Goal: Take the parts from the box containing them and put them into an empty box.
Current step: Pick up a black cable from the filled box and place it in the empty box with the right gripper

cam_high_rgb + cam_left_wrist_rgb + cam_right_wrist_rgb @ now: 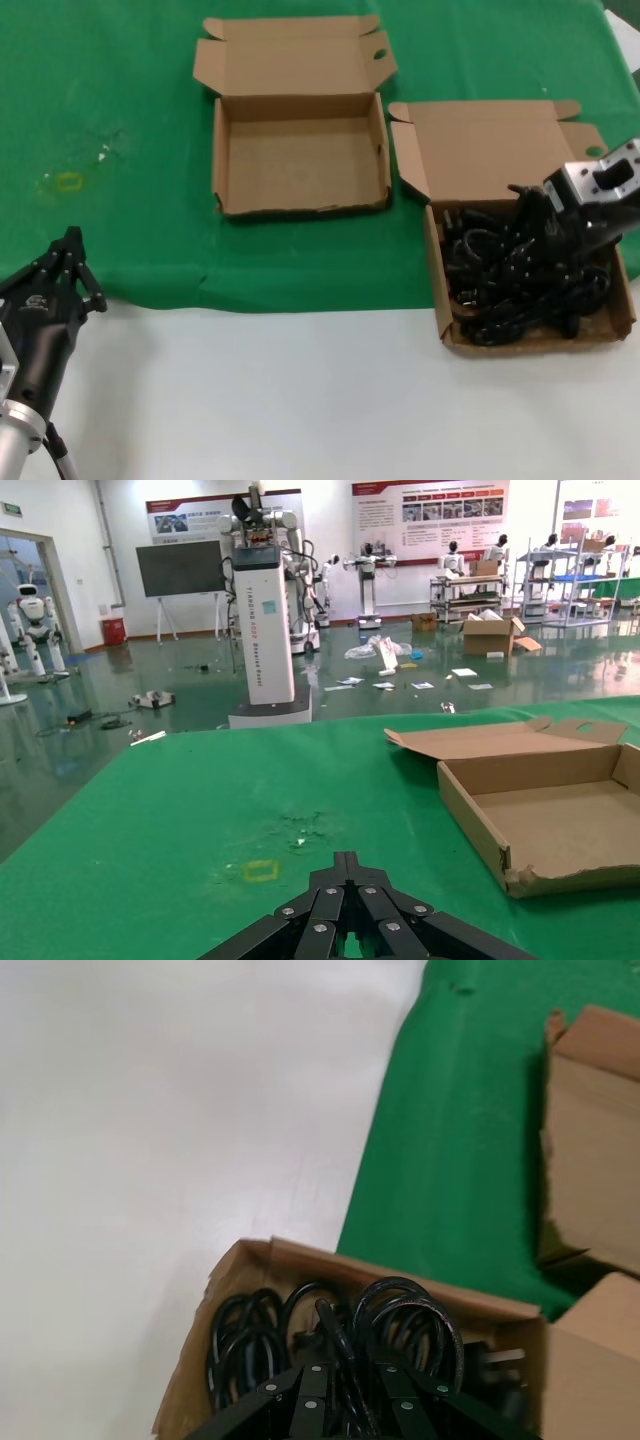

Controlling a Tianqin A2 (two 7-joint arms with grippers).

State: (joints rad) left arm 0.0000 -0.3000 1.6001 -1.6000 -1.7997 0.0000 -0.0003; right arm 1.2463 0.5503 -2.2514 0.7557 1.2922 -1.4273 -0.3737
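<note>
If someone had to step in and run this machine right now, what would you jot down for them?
Right gripper: down in the full box among the black power cords; whether it grips one is hidden.
Left gripper: idle, shut, near the table's front left, holding nothing.
Empty box: open on the green cloth, left of the full one, nothing in it.
Done: no cords moved over.
Left: lift the cords across, one grab after another.

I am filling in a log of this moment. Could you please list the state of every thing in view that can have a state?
Empty cardboard box: lid open, nothing inside.
Cardboard box with cords: lid open, filled.
Black power cords: looped, piled inside their box.
Right gripper: lowered into the cord pile, fingers hidden.
Left gripper: fingers shut, empty, parked at the green mat's near edge.
Green mat: flat, small marks on it.
</note>
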